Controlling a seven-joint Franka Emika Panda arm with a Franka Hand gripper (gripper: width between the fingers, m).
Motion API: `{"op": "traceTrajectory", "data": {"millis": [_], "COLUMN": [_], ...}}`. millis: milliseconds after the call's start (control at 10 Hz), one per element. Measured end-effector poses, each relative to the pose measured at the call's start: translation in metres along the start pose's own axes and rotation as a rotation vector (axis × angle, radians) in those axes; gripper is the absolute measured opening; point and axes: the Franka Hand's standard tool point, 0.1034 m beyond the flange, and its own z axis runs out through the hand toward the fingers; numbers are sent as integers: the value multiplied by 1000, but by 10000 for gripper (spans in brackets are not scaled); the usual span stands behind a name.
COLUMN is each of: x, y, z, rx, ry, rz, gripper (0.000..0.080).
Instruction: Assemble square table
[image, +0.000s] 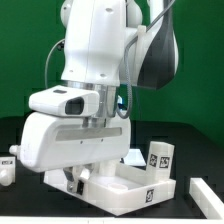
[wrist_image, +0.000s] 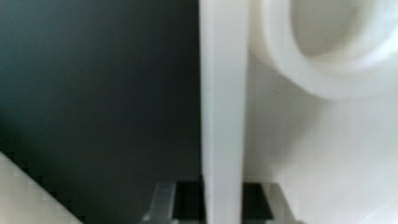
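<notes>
Gripper (image: 83, 178) is down at the tabletop (image: 130, 188) edge, jaws straddling the raised rim (wrist_image: 222, 90). They're clamped. A leg (image: 160, 158) stands in a corner of the tabletop. We judge it light, stiff, slick plastic, so pinch the rim wall.

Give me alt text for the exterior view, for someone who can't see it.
A white robot arm bends down over a white square tabletop on a black table, its end effector low at the tabletop's edge on the exterior view's left. A tagged white leg stands in a corner of the tabletop toward the exterior view's right; the backdrop is green.
</notes>
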Motion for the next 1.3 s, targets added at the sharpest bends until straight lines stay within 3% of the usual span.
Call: {"op": "traceTrajectory", "data": {"millis": [100, 200, 400, 500, 1000, 1300], "x": [4, 22, 83, 91, 83, 118], "y": [0, -3, -13, -14, -9, -13], "z": [-1, -3, -5, -4, -3, -3], "rx": [-8, -17, -49, -59, -67, -59], "ry": [-8, 2, 32, 36, 13, 33], "rz": [-111, -230, -398, -475, -594, -517], "gripper": [46, 46, 46, 46, 47, 47]}}
